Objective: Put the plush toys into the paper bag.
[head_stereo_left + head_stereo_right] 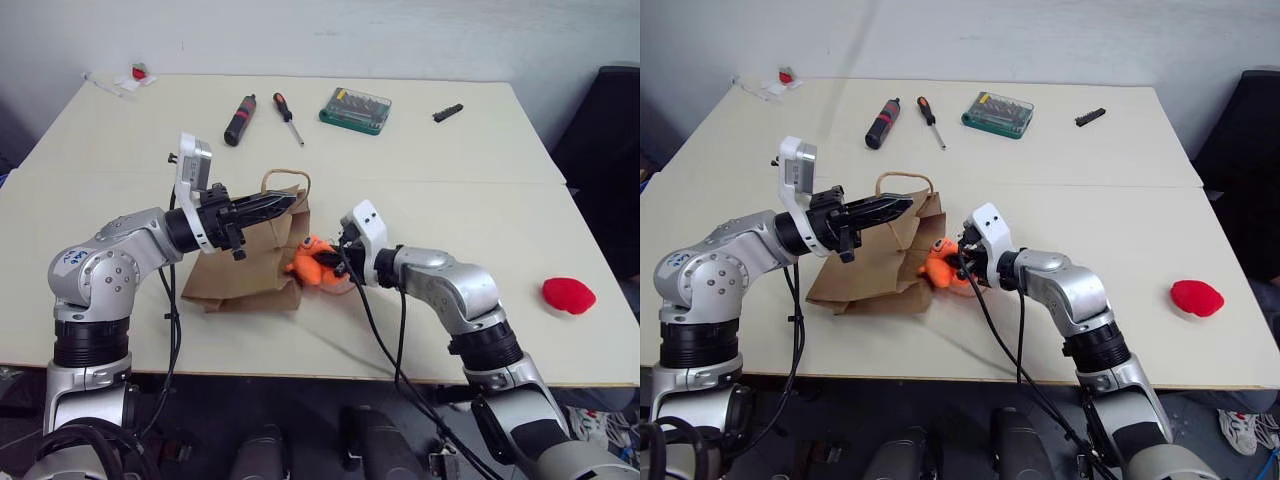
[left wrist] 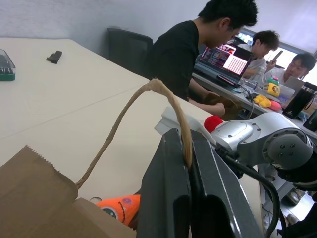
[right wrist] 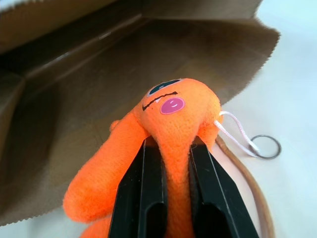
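Observation:
The brown paper bag (image 1: 245, 270) lies on the table with its mouth facing right. My left gripper (image 1: 284, 203) is shut on one loop handle (image 2: 148, 94) and holds that edge of the mouth raised. The orange plush toy (image 3: 173, 114) is pinched between the fingers of my right gripper (image 3: 173, 148), which is shut on it just in front of the bag's open mouth (image 1: 312, 262). A key ring on a white cord (image 3: 267, 146) hangs from the toy. The red plush toy (image 1: 568, 295) rests on the table far to the right, apart from both grippers.
At the back of the table lie a black-handled tool (image 1: 240, 120), a red-and-black screwdriver (image 1: 289, 118), a green bit case (image 1: 355, 110) and a small black part (image 1: 448, 113). A small red-and-white item (image 1: 138, 75) sits at the far left corner. People (image 2: 198, 54) sit at a desk beyond the table.

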Robot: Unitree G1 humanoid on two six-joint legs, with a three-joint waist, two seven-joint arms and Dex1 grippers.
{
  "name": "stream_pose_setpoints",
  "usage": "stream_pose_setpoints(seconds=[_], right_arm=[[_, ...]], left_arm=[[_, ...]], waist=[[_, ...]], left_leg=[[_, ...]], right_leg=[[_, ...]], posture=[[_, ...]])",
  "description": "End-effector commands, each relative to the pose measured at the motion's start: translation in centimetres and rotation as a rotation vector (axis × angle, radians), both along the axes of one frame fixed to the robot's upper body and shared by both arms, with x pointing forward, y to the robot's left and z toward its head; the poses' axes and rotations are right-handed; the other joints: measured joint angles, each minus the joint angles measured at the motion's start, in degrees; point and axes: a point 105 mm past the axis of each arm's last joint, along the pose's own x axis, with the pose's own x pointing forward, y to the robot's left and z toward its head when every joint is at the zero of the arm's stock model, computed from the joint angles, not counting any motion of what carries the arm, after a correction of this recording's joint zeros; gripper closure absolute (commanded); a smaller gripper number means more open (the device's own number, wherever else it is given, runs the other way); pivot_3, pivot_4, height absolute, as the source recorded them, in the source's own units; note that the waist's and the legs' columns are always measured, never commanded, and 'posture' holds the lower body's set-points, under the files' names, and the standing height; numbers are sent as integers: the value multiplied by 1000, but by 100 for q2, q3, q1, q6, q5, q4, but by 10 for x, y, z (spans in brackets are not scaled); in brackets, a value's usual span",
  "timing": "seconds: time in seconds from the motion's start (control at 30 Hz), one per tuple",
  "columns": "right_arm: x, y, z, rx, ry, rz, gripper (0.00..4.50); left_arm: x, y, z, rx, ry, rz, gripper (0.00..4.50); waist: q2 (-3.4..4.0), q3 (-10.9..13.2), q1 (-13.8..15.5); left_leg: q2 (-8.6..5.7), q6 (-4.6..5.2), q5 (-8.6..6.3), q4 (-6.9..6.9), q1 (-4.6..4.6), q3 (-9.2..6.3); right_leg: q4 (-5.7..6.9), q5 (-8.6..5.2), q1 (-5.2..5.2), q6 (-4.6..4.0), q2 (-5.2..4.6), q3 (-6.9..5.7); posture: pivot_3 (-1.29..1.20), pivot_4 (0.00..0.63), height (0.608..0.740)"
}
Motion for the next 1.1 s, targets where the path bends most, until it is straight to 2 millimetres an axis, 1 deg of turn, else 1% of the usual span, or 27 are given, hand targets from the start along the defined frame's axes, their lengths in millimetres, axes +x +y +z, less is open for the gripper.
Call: stream_pose_setpoints(seconds=[0.03, 0.1, 0.23, 0.33, 0.4, 0.5, 0.63, 0.73, 0.87, 0.97, 1.03, 1.1], right_arm=[[-3, 12, 44, 110, -83, 70, 4464], [-8, 22, 47, 126, -71, 122, 4464], [-16, 51, 39, 83, -80, 230, 4464], [-20, 73, 27, 41, -83, 303, 4464], [-21, 82, 19, 11, -96, 333, 4464], [-21, 98, 14, 0, -118, 373, 4464], [-19, 109, 16, 30, -120, 396, 4464], [-16, 115, 9, 35, -117, 391, 4464], [-2, 115, -7, -4, -147, 307, 4464], [6, 112, -9, 40, -123, 238, 4464], [10, 107, -5, 77, -108, 214, 3752], [12, 102, 3, 110, -116, 196, 3196]], left_arm=[[-7, -7, 12, 5, -61, -49, 4500], [-5, -8, 12, 3, -63, -50, 4500], [-2, -11, 14, -4, -74, -58, 4500], [0, -15, 17, -15, -88, -66, 4500], [1, -18, 19, -26, -95, -69, 4500], [2, -22, 22, -41, -108, -74, 4500], [1, -26, 24, -64, -120, -74, 4500], [0, -28, 26, -81, -126, -68, 4500], [-1, -26, 30, -103, -127, -58, 4500], [0, -21, 31, -105, -129, -41, 4500], [1, -17, 30, -101, -126, -27, 4500], [2, -13, 29, -97, -121, -13, 4500]], waist=[[1, 1, -12], [1, 0, -21], [1, 0, -23], [1, 0, -24], [1, 0, -27], [1, 0, -31], [1, 0, -47], [1, 0, -71], [1, 0, -120], [1, 0, -132], [1, 0, -131], [1, 0, -129]], left_leg=[[0, 0, 0, 0, 0, 1], [1, -1, 0, 0, 1, 0], [1, -2, 0, -1, 1, -1], [0, -1, 0, 0, 0, 0], [-1, -1, 1, 1, 0, 0], [-1, -1, 0, 1, -1, 0], [0, -1, 1, 2, -2, -1], [1, -1, 1, 2, -1, -1], [1, -2, 1, 1, 0, -2], [1, -3, 1, 2, 2, -1], [2, -5, 2, 2, 2, -1], [1, -6, 3, 2, 2, -2]], right_leg=[[1, 0, -1, 0, 0, 0], [2, 0, -1, 0, 1, -1], [1, 0, -1, 0, 2, -2], [2, 0, -1, 0, 1, -1], [3, 0, -1, 0, 1, -2], [2, 0, -1, 0, 1, -3], [3, 0, -1, 0, 1, -4], [4, 0, -1, 0, 0, -4], [5, 0, -1, 0, 0, -4], [7, 0, -1, 0, 0, -3], [9, 0, -1, 0, 0, -4], [9, 0, -1, 0, -1, -4]], posture=[[0, 150, 740], [0, 150, 740], [0, 150, 740], [0, 150, 740], [0, 150, 740], [0, 150, 740], [0, 150, 740], [0, 150, 740], [0, 150, 740], [0, 150, 740], [0, 150, 740], [0, 150, 740]])
